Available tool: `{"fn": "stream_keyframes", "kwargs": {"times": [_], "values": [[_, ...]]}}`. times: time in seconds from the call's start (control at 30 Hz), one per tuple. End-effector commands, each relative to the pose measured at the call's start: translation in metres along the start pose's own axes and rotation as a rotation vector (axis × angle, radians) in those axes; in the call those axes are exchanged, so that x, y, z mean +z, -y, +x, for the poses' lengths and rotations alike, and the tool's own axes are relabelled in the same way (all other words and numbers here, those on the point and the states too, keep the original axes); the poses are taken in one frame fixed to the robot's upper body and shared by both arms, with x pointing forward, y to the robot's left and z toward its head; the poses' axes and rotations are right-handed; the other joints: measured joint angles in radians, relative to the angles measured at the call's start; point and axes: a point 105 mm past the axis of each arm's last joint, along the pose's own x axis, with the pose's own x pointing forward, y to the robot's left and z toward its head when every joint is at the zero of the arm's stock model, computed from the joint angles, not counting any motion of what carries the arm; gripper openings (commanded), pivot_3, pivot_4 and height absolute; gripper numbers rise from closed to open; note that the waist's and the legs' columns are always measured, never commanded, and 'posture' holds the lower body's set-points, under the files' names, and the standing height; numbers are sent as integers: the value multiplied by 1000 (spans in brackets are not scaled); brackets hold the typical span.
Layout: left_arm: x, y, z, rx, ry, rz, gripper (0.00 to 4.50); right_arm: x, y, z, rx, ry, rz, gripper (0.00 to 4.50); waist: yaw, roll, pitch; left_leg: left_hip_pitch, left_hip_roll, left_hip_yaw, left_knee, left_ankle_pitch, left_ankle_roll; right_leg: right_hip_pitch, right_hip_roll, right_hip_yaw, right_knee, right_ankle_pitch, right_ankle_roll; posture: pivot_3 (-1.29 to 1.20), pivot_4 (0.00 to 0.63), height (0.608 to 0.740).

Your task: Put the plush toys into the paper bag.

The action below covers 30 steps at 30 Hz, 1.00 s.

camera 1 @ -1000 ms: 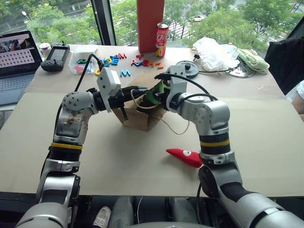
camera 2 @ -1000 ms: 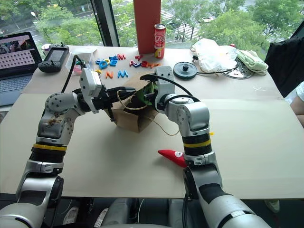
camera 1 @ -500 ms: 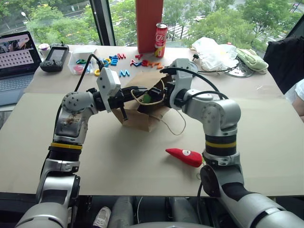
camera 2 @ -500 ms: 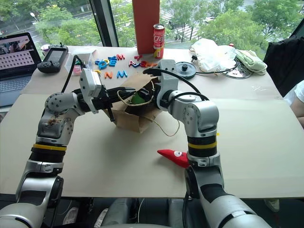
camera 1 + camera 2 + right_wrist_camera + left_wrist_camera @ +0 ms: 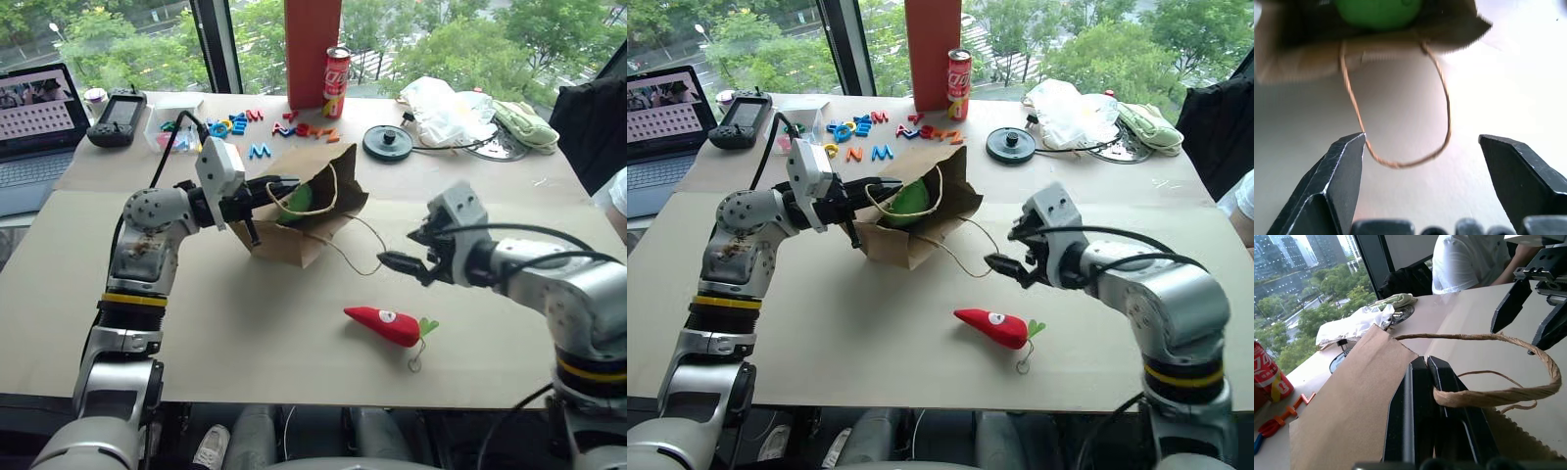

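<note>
Open room: the bench [image 5: 245, 343] is bare around the red plush toy [image 5: 384, 324]; the coloured letters [image 5: 257, 122], soda can [image 5: 335, 70] and white plastic bag [image 5: 446, 106] crowd the far edge.
Paper bag: the paper bag [image 5: 299, 230] stands upright mid-bench, mouth open upward, one twine handle trailing on the bench.
Green plush toy: the green plush toy [image 5: 299, 199] sits inside the bag mouth, partly hidden by the paper.
Red plush toy: lies flat near the front edge, long axis across the bench, leaves toward the right.
Left pincer: the left pincer [image 5: 1422, 382] is clamped on the bag's upper edge beside the raised handle.
Right pincer: the right pincer [image 5: 394, 262] is spread wide, empty, between the bag and the red toy.
</note>
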Motion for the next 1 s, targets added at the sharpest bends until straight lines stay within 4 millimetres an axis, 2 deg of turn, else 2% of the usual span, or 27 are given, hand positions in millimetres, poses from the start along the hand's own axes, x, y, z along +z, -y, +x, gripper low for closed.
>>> {"fn": "stream_keyframes", "kwargs": {"times": [0.03, 0.13, 0.27, 0.37, 0.5, 0.57, 0.6, 0.63, 0.77, 0.8, 0.87, 1.0], "values": [[12, -2, 1, 3, 31, 43, 0, -19, -23, -12, 85, -99, -108, 4111, -2, 0, 0, 1, 0, 0, 0, 0, 0, 0, 0, 1, 0, 0, 0, 0, 150, 739], [12, -2, 1, 2, 30, 42, 0, -41, -26, -15, 84, -207, -133, 4111, -1, 0, 0, 4, 0, 0, 0, 0, 0, 2, 0, 2, 1, 0, 0, 0, 150, 739], [12, -2, 1, -2, 31, 41, 0, -63, -29, -10, 86, -292, -134, 4111, 0, 0, 0, 4, 0, 0, 2, 0, 0, 2, 1, 4, 2, 0, 0, 0, 150, 739], [12, -1, 2, -4, 31, 41, 0, -66, -24, -2, 60, -284, -116, 4111, 1, 0, 0, 4, 0, 0, 2, 0, 0, 2, 1, 4, 1, 0, 0, 0, 150, 739], [12, -1, 2, -7, 29, 42, 0, -57, -25, 7, 49, -228, -99, 3026, 2, 0, 0, 4, -1, 0, 1, 0, 0, 2, 1, 5, 1, 0, 0, 0, 150, 739], [12, -1, 2, -7, 28, 42, 0, -55, -27, 10, 51, -215, -95, 2296, 4, 0, 0, 4, 0, 0, 1, 0, 0, 2, 2, 6, 1, 0, 0, 0, 150, 739], [12, -1, 2, -7, 28, 42, 0, -54, -28, 11, 51, -206, -92, 1727, 4, 0, 0, 4, 0, 0, 2, 0, 0, 2, 2, 6, 1, 0, 0, 0, 150, 739], [12, -1, 2, -7, 28, 43, 0, -53, -29, 12, 54, -201, -90, 1541, 5, 0, 0, 4, 0, 0, 2, 0, 0, 2, 2, 6, 1, 0, 0, 0, 150, 739], [12, -2, 1, -6, 27, 44, 0, -49, -28, 14, 41, -179, -82, 176, 5, 0, 0, 4, -1, 0, 1, 0, 0, 2, 2, 7, 1, 0, 0, 0, 150, 739], [12, -2, 1, -6, 27, 44, 0, -48, -26, 14, 35, -174, -83, 40, 6, 0, 0, 4, -1, 0, 2, 0, 0, 2, 2, 7, 1, 0, 0, 0, 150, 739], [12, -2, 2, -5, 27, 44, 0, -41, -25, 12, 26, -138, -90, 40, 7, 0, 0, 4, -1, 0, 2, 0, 0, 2, 2, 7, 1, 0, 0, 0, 150, 739], [12, -2, 2, -6, 25, 45, 0, -10, -26, -4, 46, -1, -135, 40, 9, 0, 0, 4, 0, 0, 2, 0, 0, 1, 3, 8, 1, 0, 0, 0, 150, 739]]}}
